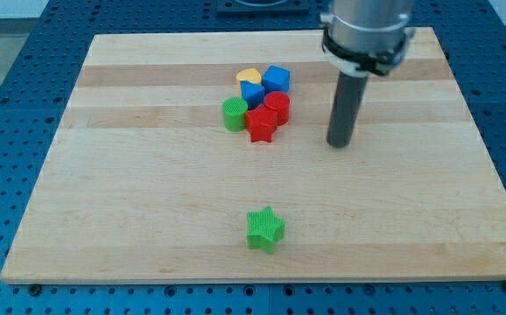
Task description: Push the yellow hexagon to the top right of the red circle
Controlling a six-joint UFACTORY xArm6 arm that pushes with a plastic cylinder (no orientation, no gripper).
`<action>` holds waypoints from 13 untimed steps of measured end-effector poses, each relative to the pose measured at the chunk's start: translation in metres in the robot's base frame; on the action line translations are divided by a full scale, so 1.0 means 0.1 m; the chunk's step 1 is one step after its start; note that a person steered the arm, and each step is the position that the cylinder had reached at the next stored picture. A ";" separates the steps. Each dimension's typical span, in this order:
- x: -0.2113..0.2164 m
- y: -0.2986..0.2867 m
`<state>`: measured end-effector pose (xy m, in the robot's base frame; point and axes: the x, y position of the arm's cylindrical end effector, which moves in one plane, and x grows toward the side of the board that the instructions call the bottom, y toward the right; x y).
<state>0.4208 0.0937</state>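
The yellow block [249, 76] sits at the top left of a tight cluster near the board's middle top, and its shape is hard to make out. The red circle [277, 106] stands at the cluster's right side, below a blue cube [277, 79]. My tip [339, 144] rests on the board to the right of the cluster and slightly lower, apart from the red circle and touching no block. The rod rises from it to the arm's grey body at the view's top.
In the same cluster are a second blue block [252, 93] just below the yellow one, a red star [261, 125] and a green circle [234, 115]. A green star [264, 229] lies alone near the wooden board's bottom edge [253, 278].
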 end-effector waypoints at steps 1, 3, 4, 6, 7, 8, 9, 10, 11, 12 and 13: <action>-0.23 -0.21; 0.71 0.16; 0.80 0.37; 0.00 0.35; -0.11 0.33; -0.25 0.35; -0.25 0.62; -0.40 0.57; -0.40 0.39; -0.40 0.25; -0.40 0.13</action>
<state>0.3809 0.1069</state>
